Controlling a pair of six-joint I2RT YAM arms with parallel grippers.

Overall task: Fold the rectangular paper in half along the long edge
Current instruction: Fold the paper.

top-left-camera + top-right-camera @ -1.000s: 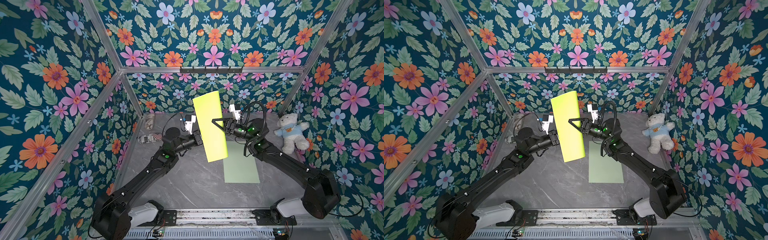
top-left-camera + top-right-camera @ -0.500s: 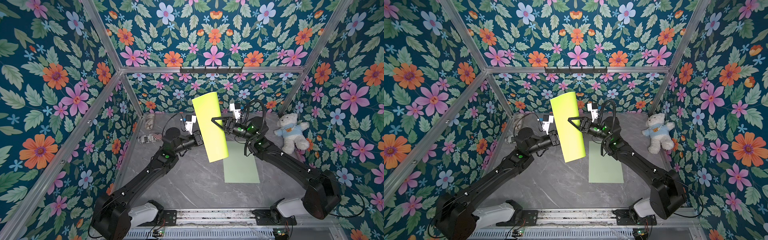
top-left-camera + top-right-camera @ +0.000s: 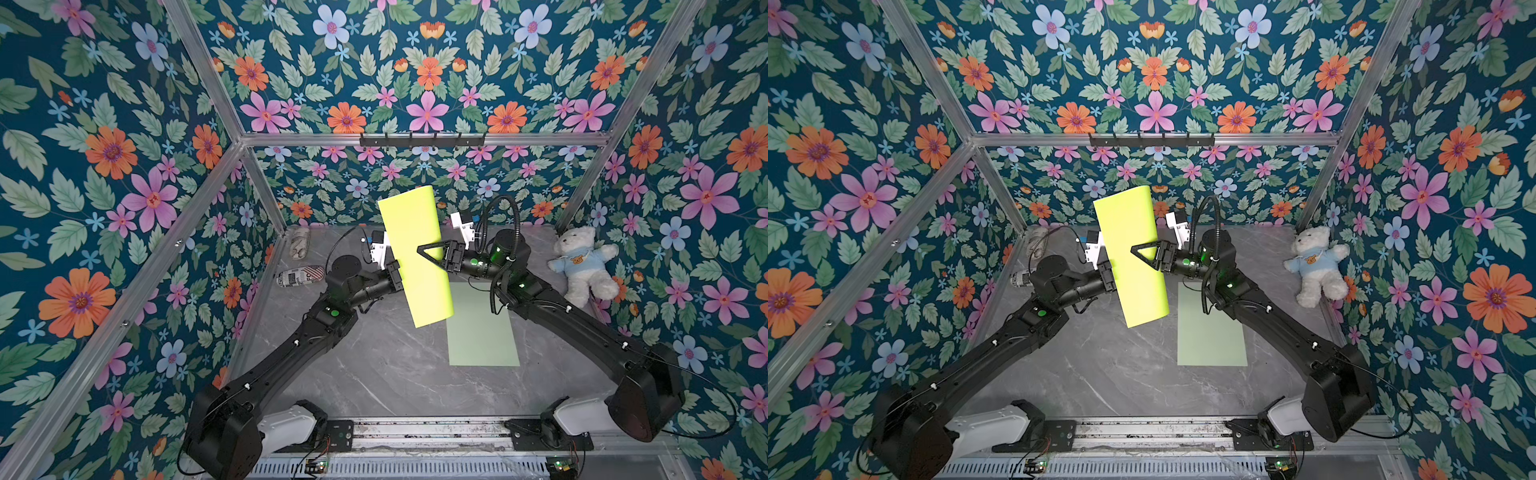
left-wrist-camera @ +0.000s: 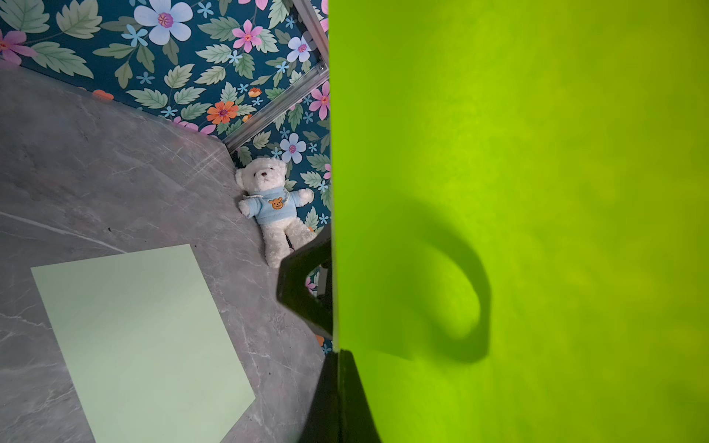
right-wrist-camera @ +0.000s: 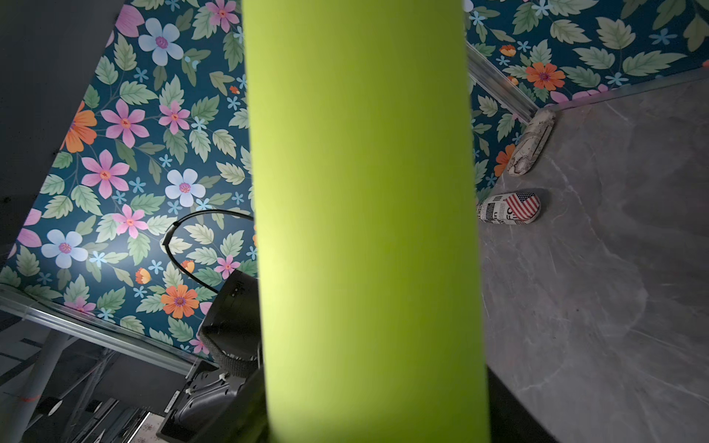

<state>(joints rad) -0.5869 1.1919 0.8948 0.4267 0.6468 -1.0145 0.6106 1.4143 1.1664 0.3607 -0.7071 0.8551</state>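
Flowered walls close in a gray marble table. Two black arms reach in from the near rail, the left arm and the right arm, and they meet over the far half of the table.

Between them a yellow-green paper is held up off the table. Its long sides run front to back, roughly level, with the right one curved over toward the right gripper. A pale green sheet lies flat on the table under the right arm.

A white teddy bear in a blue shirt lies in the far right corner. Two small cases lie along the far left edge, a printed case and a pale case.

The left gripper is clamped on the paper's left edge. The right gripper sits at the opposite edge with one finger across the paper's face. It does not pinch the paper.
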